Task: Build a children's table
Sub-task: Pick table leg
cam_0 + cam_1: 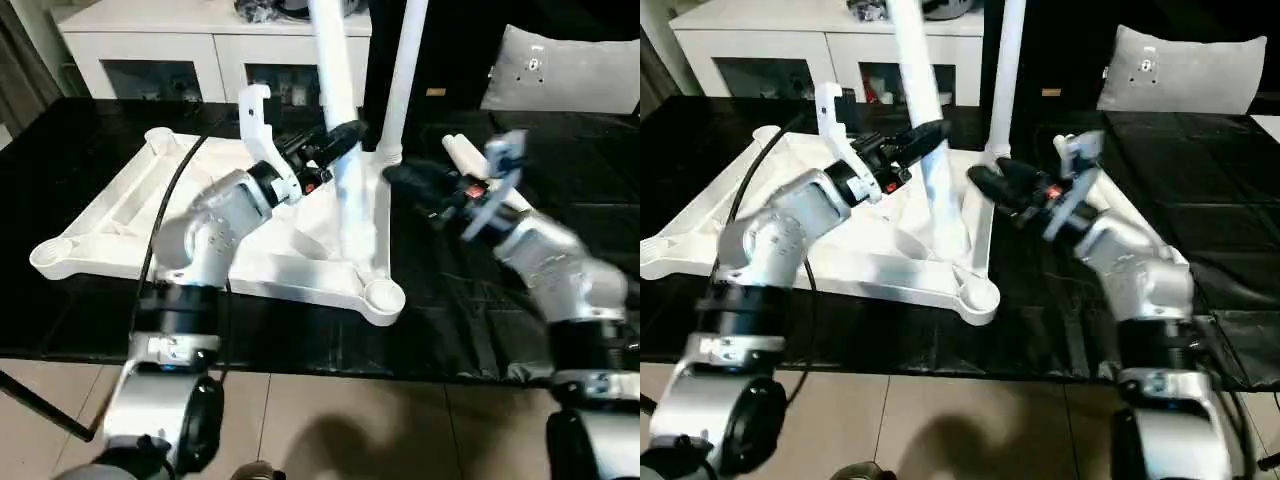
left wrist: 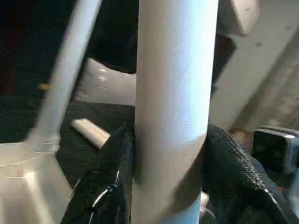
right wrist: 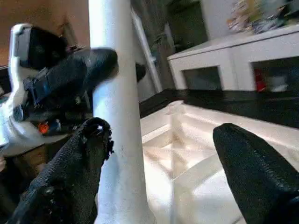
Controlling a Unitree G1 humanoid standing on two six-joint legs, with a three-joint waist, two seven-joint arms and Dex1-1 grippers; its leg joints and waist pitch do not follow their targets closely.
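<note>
- Children's table top lies upside down on the black surface, ribbed underside up, with round sockets at its corners.
- White cabinet with glass doors stands behind the table top; a grey cushion rests at the far right.
- Two white tubular legs rise from the top: one leg leans over its right part, the other leg stands upright in the far right corner socket.
- Two more legs lie loose on the black surface beside the top's right edge.
- Left gripper is clamped around the leaning leg, its black fingers pressed on both sides of the tube.
- Right gripper stands spread wide just beside that same leg; one finger is touching the tube or nearly so, the other finger is well apart from it.
</note>
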